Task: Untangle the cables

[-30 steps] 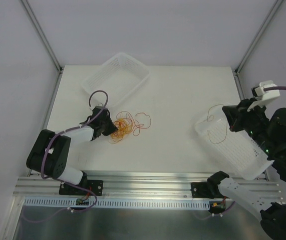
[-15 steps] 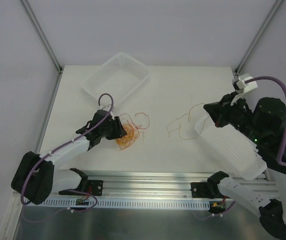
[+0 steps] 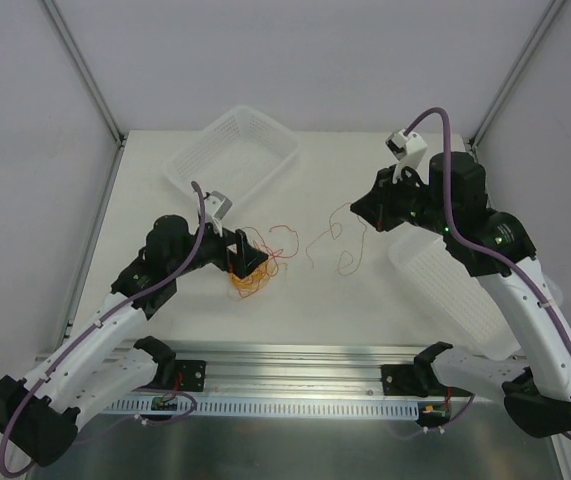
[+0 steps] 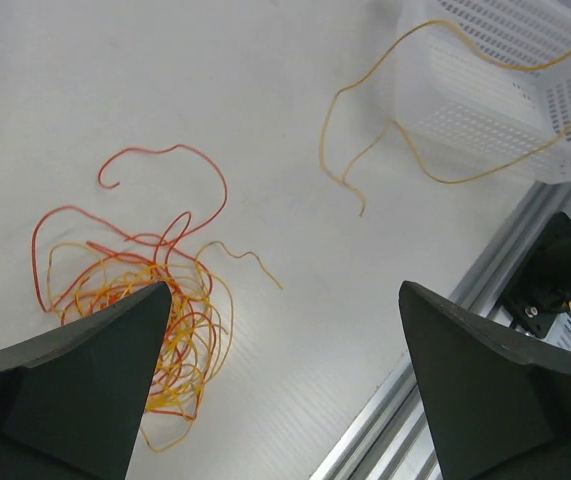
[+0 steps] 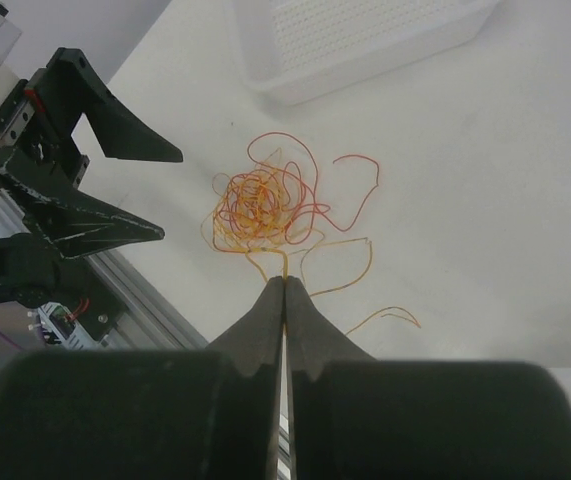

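Note:
The cables lie as a curly orange and red tangle [image 3: 250, 270] [image 4: 190, 320] [image 5: 265, 205] on the white table, left of centre. My left gripper [image 3: 245, 255] [image 4: 283, 290] hovers well above the tangle's right side. It is wide open and holds nothing. Over the middle of the table, my right gripper [image 3: 365, 212] [image 5: 285, 278] is shut on one orange cable [image 5: 368, 256] [image 4: 323, 140]. That cable hangs from its tips in loose loops to the right of the tangle.
A white perforated basket [image 3: 230, 150] sits at the back left. A second one [image 3: 455, 290] [image 4: 505, 90] lies at the right, under my right arm. The aluminium rail [image 3: 295, 365] runs along the near edge.
My left gripper has opened and lifted off the tangle, shifting slightly right. My right arm has swung left from over the right basket to mid-table, still carrying the orange cable.

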Robot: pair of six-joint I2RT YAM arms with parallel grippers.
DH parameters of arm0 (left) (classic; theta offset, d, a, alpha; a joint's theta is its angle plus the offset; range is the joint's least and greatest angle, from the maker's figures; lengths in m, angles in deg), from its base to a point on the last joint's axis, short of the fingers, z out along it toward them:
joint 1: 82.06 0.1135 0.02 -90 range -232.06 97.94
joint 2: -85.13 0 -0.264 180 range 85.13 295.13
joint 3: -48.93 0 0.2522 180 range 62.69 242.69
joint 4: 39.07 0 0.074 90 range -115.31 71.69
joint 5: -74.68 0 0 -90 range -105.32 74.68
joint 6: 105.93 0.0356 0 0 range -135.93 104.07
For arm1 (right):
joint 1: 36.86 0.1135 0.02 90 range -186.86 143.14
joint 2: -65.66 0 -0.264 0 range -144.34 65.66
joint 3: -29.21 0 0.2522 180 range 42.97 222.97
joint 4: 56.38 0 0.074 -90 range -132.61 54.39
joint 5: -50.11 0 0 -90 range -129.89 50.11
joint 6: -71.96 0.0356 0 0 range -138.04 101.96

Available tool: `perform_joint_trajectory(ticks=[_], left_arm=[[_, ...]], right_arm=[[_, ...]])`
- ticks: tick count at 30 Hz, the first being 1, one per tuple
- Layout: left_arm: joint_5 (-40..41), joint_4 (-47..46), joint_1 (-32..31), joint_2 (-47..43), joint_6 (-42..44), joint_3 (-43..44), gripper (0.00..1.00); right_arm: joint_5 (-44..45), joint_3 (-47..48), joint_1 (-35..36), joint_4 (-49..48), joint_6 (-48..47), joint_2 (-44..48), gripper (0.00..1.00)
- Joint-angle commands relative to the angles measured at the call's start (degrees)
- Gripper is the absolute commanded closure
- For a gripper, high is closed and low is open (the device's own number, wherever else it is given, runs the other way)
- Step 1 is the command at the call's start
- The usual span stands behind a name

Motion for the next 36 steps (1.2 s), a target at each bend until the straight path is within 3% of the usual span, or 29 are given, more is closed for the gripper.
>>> perform_joint_trajectory(ticks=[1, 9, 19, 22, 26, 27, 29, 33, 36], left_arm=[[-8.84, -1.20, -0.45, 2.40, 6.42, 6.33, 0.01], [-13.33, -7.96, -3.88, 11.63, 7.30, 17.22, 0.01], [-17.82, -13.07, -9.33, 22.79, 2.47, 26.20, 0.13], [-18.17, -14.12, -10.30, 24.64, 0.88, 27.08, 0.22], [-18.69, -14.65, -10.56, 26.49, -1.31, 28.84, 0.61], [-18.70, -14.83, -10.65, 26.67, -1.66, 29.19, 0.81], [-18.79, -15.00, -10.74, 27.11, -2.02, 30.07, 1.00], [-17.91, -15.00, -10.74, 27.28, -2.46, 31.91, 1.00], [-15.72, -14.92, -10.65, 27.72, -2.99, 33.93, 1.00]], right_arm=[[-3.99, 1.21, 0.51, -5.75, 1.81, -0.29, 0.99], [-5.57, 1.82, 2.44, -7.86, 2.60, -3.19, 0.99], [-5.84, 1.30, 4.64, -9.44, 3.39, -4.51, 0.99], [-6.01, 1.12, 4.99, -9.44, 3.39, -4.69, 0.99], [-5.75, 0.33, 5.43, -9.62, 3.48, -4.25, 1.00], [-5.66, 0.15, 5.43, -9.62, 3.48, -4.16, 0.99], [-5.14, -0.37, 5.43, -9.71, 3.31, -3.46, 0.99], [-1.55, -1.43, 5.43, -9.36, 2.69, -1.71, 0.96], [1.79, -2.66, 5.43, -9.53, 1.64, 0.58, 0.77]])
